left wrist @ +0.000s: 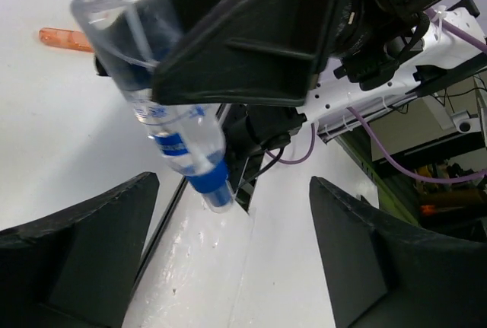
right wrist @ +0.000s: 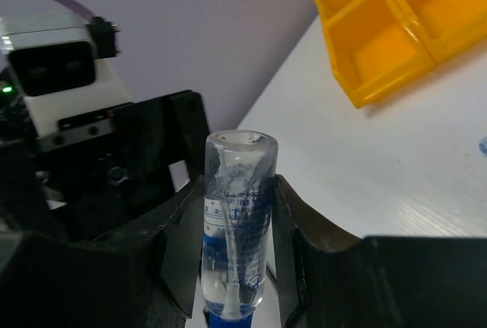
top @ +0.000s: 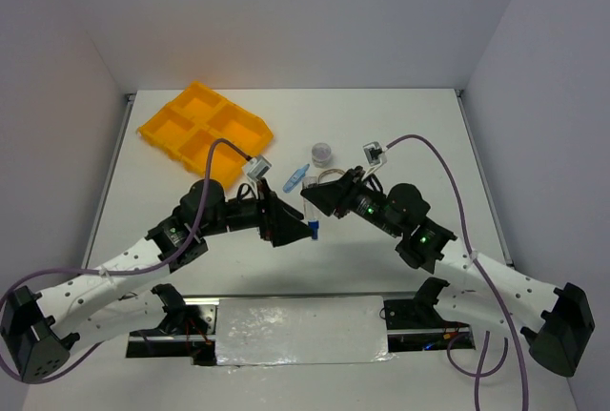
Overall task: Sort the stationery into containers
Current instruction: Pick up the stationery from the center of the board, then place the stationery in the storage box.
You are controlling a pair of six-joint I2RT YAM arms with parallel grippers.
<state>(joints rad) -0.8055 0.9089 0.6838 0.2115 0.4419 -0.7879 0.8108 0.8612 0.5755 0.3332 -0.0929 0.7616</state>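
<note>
My right gripper (top: pixel 319 203) is shut on the blue-and-white tube (top: pixel 312 221) and holds it tilted above the table, blue cap toward the front. In the right wrist view the clear tube (right wrist: pixel 236 221) is clamped between both fingers (right wrist: pixel 319 267). My left gripper (top: pixel 281 228) is open just left of it. In the left wrist view the tube (left wrist: pixel 163 107) hangs ahead of the spread fingers (left wrist: pixel 84 252), its blue cap level with their tips. The orange-yellow tray (top: pixel 205 133) lies at the back left and also shows in the right wrist view (right wrist: pixel 411 31). An orange piece (left wrist: pixel 65 39) lies on the table.
A tiny grey-topped jar (top: pixel 324 153) stands behind the grippers. A light-blue piece (top: pixel 294 179) lies left of the tape ring (top: pixel 331 177), which my right gripper partly hides. White walls close in the table. A shiny plate (top: pixel 300 330) lies between the arm bases.
</note>
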